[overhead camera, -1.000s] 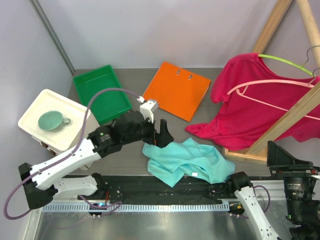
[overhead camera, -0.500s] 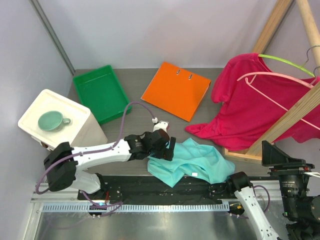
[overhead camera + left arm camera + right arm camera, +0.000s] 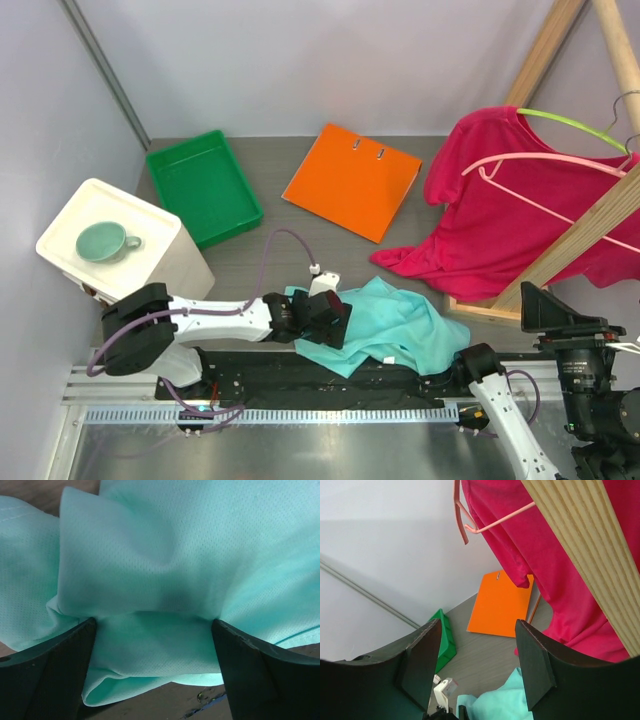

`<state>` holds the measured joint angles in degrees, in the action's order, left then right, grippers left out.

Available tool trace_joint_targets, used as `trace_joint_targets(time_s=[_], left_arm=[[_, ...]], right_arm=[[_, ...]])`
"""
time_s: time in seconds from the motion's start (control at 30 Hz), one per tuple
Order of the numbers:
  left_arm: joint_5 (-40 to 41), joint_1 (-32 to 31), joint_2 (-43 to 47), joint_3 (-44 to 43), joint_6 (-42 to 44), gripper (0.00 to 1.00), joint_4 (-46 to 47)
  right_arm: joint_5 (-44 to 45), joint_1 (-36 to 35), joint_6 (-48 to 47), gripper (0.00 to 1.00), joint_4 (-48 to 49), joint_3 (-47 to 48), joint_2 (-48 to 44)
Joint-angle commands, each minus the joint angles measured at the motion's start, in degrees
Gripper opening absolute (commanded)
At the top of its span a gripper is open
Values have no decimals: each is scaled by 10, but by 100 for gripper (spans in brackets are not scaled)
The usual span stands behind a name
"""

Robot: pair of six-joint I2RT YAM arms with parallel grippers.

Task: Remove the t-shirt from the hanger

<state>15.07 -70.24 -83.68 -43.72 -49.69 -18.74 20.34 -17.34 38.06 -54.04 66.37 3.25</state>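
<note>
The left arm's jaws [image 3: 154, 630] are spread wide and straddle a bunched fold of the mint-green mesh t-shirt [image 3: 400, 325]. The cloth fills the gap between them, but they aren't pinching it. That shirt lies crumpled on the grey tabletop [image 3: 330, 250] near the front edge, clear of any hanger, but the left arm is still working on it.

The right arm's jaws [image 3: 477, 650] stand apart with nothing between them, high at the right front and aimed up at the thin pink wire hanger [image 3: 462, 522]. That hanger looks bare to me.

Behind it the magenta t-shirt [image 3: 490, 220] still drapes over the slanted wooden rack [image 3: 570, 250]. Its shoulder seems to sit on the lime-green hanger [image 3: 570, 125], though I can't tell how firmly. If that shirt counts too, it is still to be done too.

There's open tabletop between the mint shirt and the orange ring binder [image 3: 350, 180], with the green plastic tray [image 3: 200, 185] well off to the left. It's tight on the right: the rack's beams and both hanger hooks crowd whatever reaches in there.
</note>
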Motion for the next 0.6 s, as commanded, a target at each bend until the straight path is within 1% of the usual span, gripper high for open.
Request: trace_joint_targets(time_s=[0.0, 0.03, 0.07, 0.13, 0.17, 0.2, 0.23, 0.27, 0.3, 0.4, 0.43, 0.5, 0.53, 0.57], left_arm=[[22, -15, 15, 21, -35, 88, 34], [29, -15, 15, 25, -41, 82, 35], [32, -14, 13, 29, -42, 61, 41], [51, -15, 13, 30, -38, 45, 45], [61, -14, 15, 26, -35, 33, 36], [71, -15, 18, 10, -29, 26, 28], [90, -14, 22, 0, -16, 7, 18], [103, -14, 32, -12, -10, 0, 6], [111, -11, 40, -42, -2, 0, -21], [123, 11, 74, -93, 42, 0, -69], [124, 28, 83, -127, 56, 0, -81], [120, 49, 112, -157, 90, 0, -100], [115, 79, 121, -174, 100, 0, -117], [107, 96, 128, -201, 110, 0, -123]], right_arm=[[-6, -5, 2, 66, 17, -11, -10], [-5, -5, 2, 66, 17, -14, -10], [-4, -6, 4, 66, 17, -15, -14], [-4, -7, 5, 66, 17, -16, -17], [-2, -8, 3, 66, 15, -15, -19], [2, -8, 3, 66, 15, -14, -19], [4, -8, 2, 66, 13, -12, -19], [7, -9, -2, 66, 9, -10, -20], [12, -10, -3, 66, 7, -9, -20], [18, -13, -6, 66, 4, -5, -23], [22, -14, -6, 66, 4, -5, -24], [23, -16, -5, 66, 3, -7, -24], [23, -16, -4, 66, 4, -10, -24], [23, -17, -4, 66, 4, -12, -23]])
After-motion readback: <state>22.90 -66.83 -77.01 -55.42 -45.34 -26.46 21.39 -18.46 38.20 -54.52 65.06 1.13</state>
